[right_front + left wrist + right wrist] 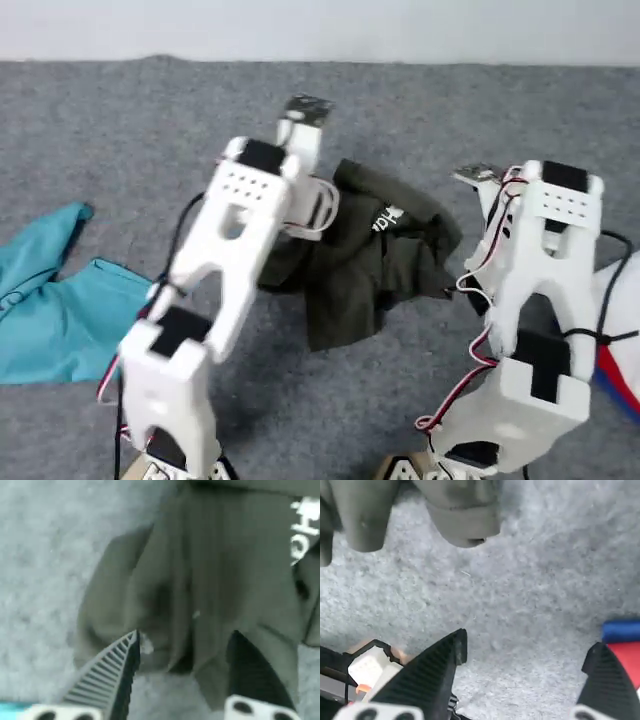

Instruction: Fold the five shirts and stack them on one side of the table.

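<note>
A crumpled dark olive shirt (370,250) with white print lies in the middle of the grey table cover. My left gripper (184,647) is open just above its bunched folds (200,570), one finger on each side of a ridge of cloth. In the high view the left arm reaches over the shirt's left part. My right gripper (527,652) is open over bare grey cover, with the olive shirt's rounded edges (465,525) a short way beyond it. A teal shirt (50,300) lies spread at the left edge.
A red, blue and white garment (615,350) lies at the right edge, behind the right arm; its red and blue corner (622,645) sits beside my right finger. Bare grey cover stretches along the back of the table. A white wall bounds the far side.
</note>
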Robot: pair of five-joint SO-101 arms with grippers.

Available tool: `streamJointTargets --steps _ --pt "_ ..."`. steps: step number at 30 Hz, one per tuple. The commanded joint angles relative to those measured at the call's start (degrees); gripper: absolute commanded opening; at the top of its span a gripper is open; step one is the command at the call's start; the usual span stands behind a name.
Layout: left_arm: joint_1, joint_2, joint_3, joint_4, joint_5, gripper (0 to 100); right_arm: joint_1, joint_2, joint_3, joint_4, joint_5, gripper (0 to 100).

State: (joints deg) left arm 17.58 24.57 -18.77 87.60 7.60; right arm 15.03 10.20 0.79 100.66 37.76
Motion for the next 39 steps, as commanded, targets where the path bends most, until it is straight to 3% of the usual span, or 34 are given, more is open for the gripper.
streamJointTargets --steps 1,7,13,20,24,30,33,39 --pt "3.43 12.13 -18.86 6.15 0.79 21 0.66 -2.59 -0.18 2.15 0.79 36.9" --pt "2.99 26.81 -37.85 13.10 0.79 16 0.84 -2.95 -0.18 2.15 0.70 36.9" --pt "0.26 29.01 -46.99 13.01 0.79 1 0.57 -2.51 -0.09 2.15 0.44 36.9" --pt "-5.36 29.19 -52.62 12.84 0.79 1 0.48 -2.42 -0.09 2.15 0.35 36.9" --pt "-14.33 29.27 -52.88 10.46 0.70 1 0.75 -2.42 0.00 2.24 0.53 36.9" --pt "-29.89 29.36 -52.70 -1.14 1.14 1 -0.75 -2.95 4.57 2.15 0.88 36.9" --pt "-30.77 28.84 -52.97 -1.67 0.88 5 -3.47 -3.03 7.65 2.07 2.29 36.9" --pt "-29.45 29.01 -53.76 6.51 2.29 19 -7.43 -3.91 8.35 2.07 2.73 36.9"
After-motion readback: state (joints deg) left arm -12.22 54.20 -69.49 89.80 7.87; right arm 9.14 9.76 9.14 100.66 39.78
